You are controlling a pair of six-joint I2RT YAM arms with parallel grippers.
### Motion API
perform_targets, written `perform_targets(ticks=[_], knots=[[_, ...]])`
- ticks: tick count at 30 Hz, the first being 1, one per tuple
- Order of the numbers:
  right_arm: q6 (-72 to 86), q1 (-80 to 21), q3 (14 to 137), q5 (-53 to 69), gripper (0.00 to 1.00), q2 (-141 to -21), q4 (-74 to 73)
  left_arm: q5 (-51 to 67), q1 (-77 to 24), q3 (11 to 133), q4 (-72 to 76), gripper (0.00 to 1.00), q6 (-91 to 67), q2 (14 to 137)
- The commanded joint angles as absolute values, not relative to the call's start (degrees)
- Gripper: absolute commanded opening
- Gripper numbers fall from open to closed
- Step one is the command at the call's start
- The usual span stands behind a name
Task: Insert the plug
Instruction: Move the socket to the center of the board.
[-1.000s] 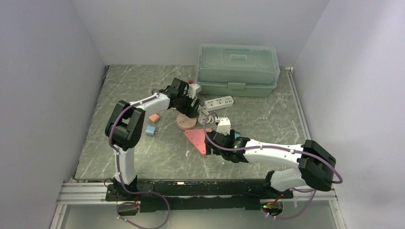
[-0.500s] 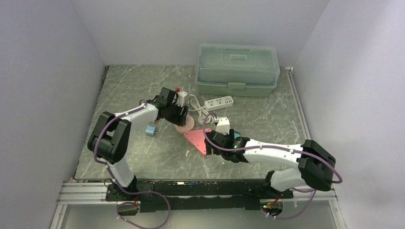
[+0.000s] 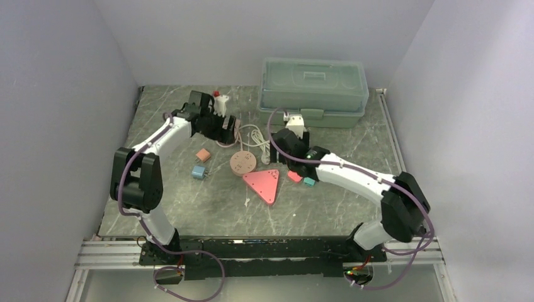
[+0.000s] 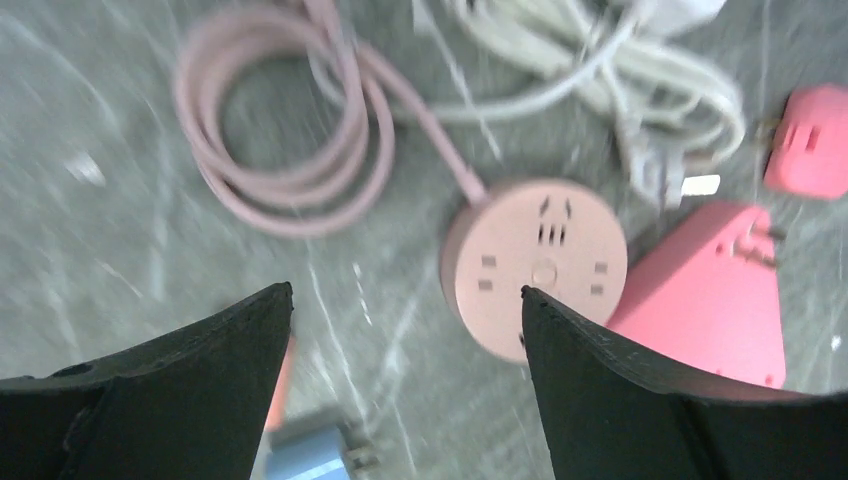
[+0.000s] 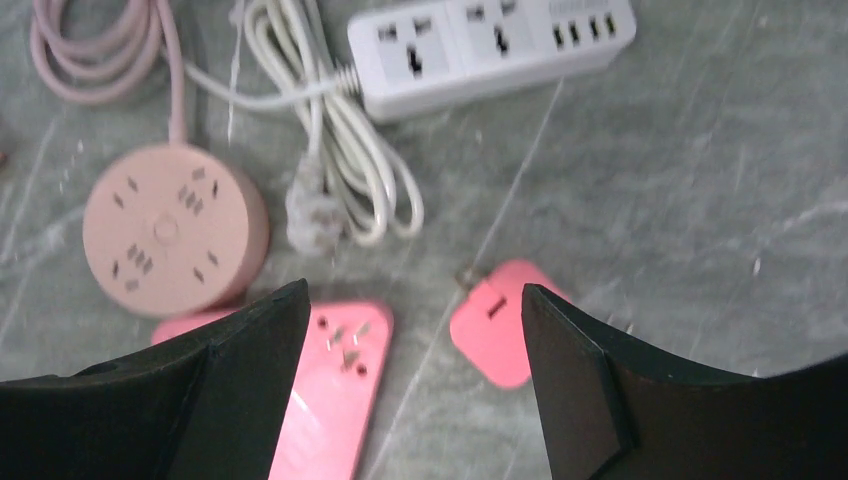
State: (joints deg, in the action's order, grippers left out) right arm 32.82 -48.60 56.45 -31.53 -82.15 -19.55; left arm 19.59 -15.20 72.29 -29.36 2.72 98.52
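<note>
Both sets of fingers are seen spread wide with nothing held: the left gripper (image 4: 405,291) is hung over the far side of the table (image 3: 189,201), left of centre, and the right gripper (image 5: 415,288) nearer the middle. The white plug (image 5: 310,215) is found lying flat on the marble at the end of a looped white cable (image 5: 345,160), just beside the round pink socket hub (image 5: 175,228) and clear of both grippers. Plenty of clutter is packed around it: a pink triangular strip (image 5: 330,385) right against the hub's near edge, a small pink adapter (image 5: 498,325), a coiled pink cord (image 4: 280,150), and the white power strip (image 5: 490,45) further back. From above, that white strip is mostly covered by the right arm. A blue adapter (image 3: 199,172), a salmon one (image 3: 203,155) and a green lidded box (image 3: 313,91) are also spotted. The left wrist view is badly blurred, and the blue adapter is cut off at its bottom edge.
</note>
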Motion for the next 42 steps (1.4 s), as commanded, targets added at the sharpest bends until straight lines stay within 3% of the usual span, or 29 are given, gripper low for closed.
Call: perform_targets(ticks=[1,7,15,21,32,42], knots=[[27.0,-46.2,64.3,-32.4,0.81,-87.8,-18.1,18.2,-16.3,79.7,-24.9,0.90,7.3,103.7],[29.7,-46.1,64.5,-29.7,0.80,-90.2,-16.9,9.0,-17.8,84.0,-18.3,0.90,14.5,112.8],[30.9,-48.5,64.9,-27.4,0.80,-93.8,-14.5,5.1,-17.7,86.8,-15.0,0.85,17.4,117.6],[28.7,-48.8,67.1,-23.0,0.81,-97.7,-10.6,5.3,-16.2,83.3,-15.7,0.68,18.6,116.2],[25.5,-50.1,77.0,-17.1,0.81,-108.7,-7.5,10.7,-12.3,74.7,-20.9,0.19,20.9,108.9],[24.8,-50.7,79.3,-16.9,0.82,-111.1,-6.9,13.0,-11.6,77.0,-21.0,0.00,19.1,106.2]])
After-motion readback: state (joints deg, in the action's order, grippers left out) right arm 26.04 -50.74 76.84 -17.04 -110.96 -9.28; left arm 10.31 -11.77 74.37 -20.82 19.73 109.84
